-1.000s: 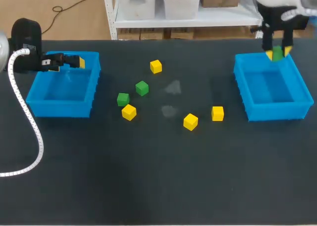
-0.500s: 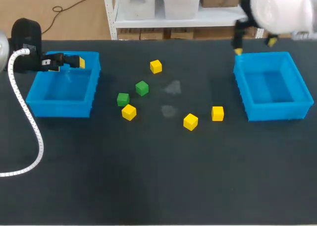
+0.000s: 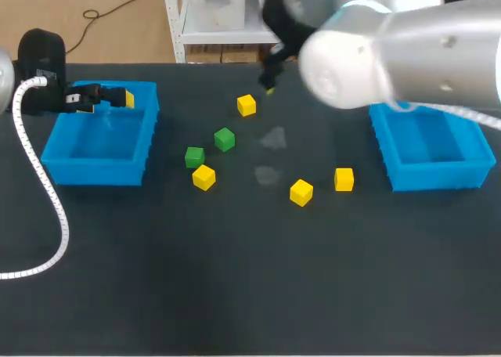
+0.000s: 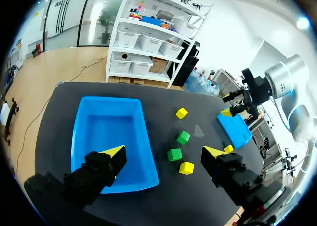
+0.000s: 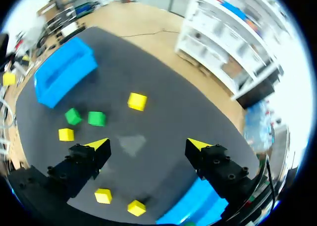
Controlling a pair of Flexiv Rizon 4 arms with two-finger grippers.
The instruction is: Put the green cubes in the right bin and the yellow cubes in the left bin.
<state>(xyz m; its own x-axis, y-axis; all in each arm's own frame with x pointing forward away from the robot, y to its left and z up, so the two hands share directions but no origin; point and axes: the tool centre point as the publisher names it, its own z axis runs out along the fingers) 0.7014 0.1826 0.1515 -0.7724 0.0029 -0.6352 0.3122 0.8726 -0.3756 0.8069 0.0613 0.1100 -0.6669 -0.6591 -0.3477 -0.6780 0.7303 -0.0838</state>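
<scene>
Two green cubes lie left of the table's middle, with a yellow cube just in front of them. Three more yellow cubes lie scattered. My right gripper hangs open and empty near the back middle, just behind the rear yellow cube. My left gripper stands open and empty over the back rim of the left bin. The right bin is partly hidden by my right arm.
The table is dark, with two pale smudges near the middle. My right arm's big body spans the back right. A white cable of the left arm trails over the table's left side.
My right gripper has opened, letting go of a green cube over the right bin, and its arm has swung left to the back middle. The left arm has kept still.
</scene>
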